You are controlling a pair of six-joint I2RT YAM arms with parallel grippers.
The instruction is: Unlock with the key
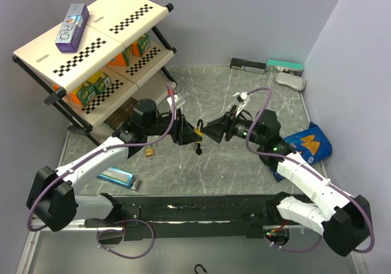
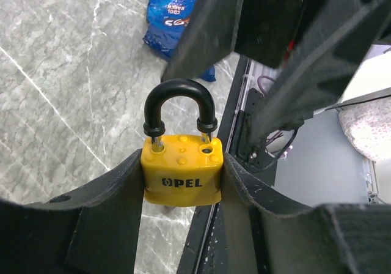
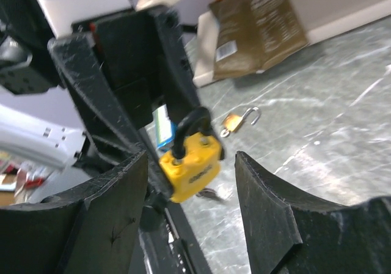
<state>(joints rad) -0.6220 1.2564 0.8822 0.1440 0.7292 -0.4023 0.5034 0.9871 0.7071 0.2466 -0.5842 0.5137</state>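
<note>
Mid-table, left gripper (image 1: 188, 133) clamped the padlock (image 2: 181, 175); we noted right gripper (image 1: 211, 131) spread empty, just right of it.

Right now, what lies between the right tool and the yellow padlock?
Nothing; the right wrist view shows a bare gap between the right tool and the yellow padlock.

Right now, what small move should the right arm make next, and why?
Probably lower the right gripper slightly and close it on what looks like the key hanging under the yellow padlock. The left gripper clamps the padlock's body, its shackle looks popped up, and the right jaws stand open in front of it, holding nothing.
</note>
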